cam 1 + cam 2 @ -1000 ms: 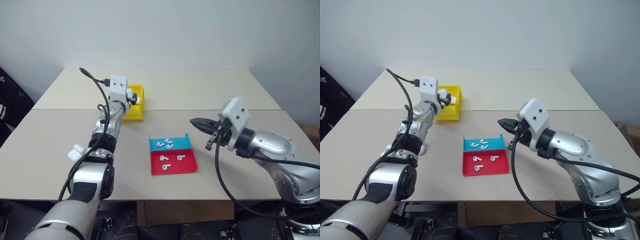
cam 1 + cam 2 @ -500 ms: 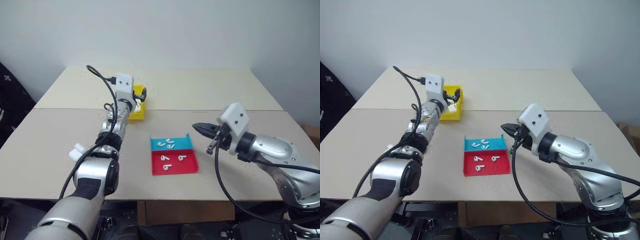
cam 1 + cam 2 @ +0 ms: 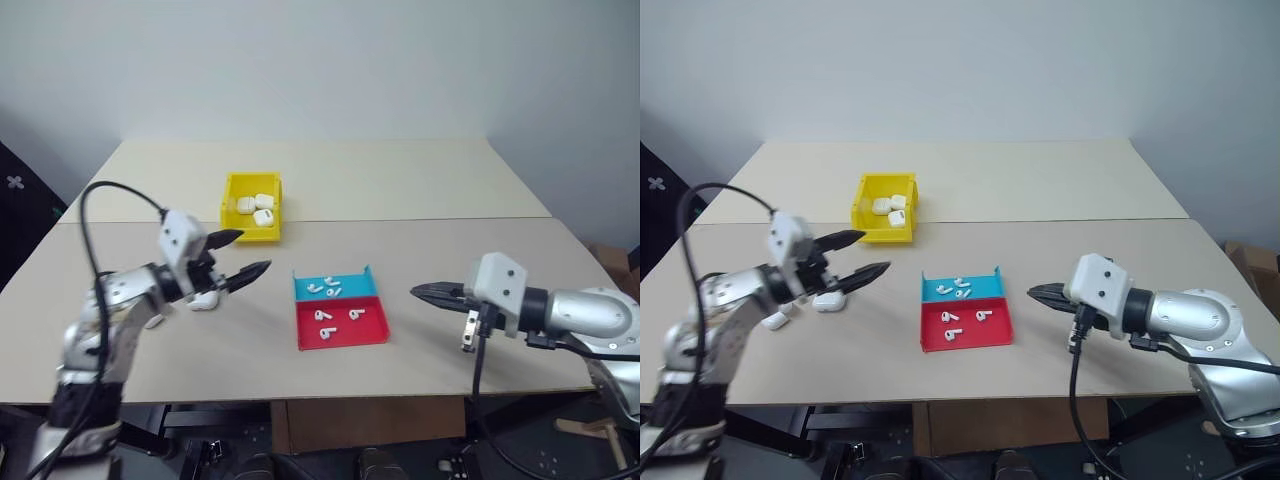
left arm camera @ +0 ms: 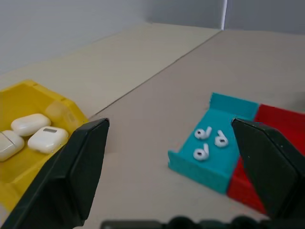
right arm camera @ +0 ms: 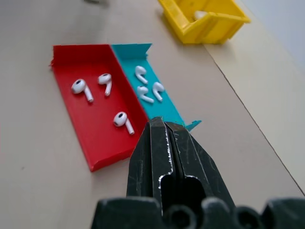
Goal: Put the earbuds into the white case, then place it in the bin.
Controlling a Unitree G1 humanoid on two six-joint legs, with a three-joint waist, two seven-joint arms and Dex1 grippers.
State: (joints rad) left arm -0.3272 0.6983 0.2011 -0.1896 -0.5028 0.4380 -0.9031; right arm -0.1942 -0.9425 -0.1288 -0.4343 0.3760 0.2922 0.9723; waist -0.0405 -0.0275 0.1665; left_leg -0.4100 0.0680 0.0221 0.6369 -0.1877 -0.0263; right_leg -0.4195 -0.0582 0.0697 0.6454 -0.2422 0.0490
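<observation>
Glossy white earbuds (image 3: 331,288) in the red-and-blue tray (image 3: 340,309) beside the bin (image 3: 251,206) look light and slippery, so pinch one by its stem; your left gripper (image 3: 242,255) is spread empty, your right gripper (image 3: 424,292) pressed together.

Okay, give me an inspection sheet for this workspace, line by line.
Surface: beige table, seam across.
Job's things: yellow bin holds three white cases; two more cases lie by the left gripper; six earbuds in the red-and-blue tray, three per half.
Clutter: nothing seen.
Grippers: left gripper open, empty; right gripper shut, empty.
Cables: black cable loops over the left arm; another hangs off the right wrist.
Surroundings: plain wall.
</observation>
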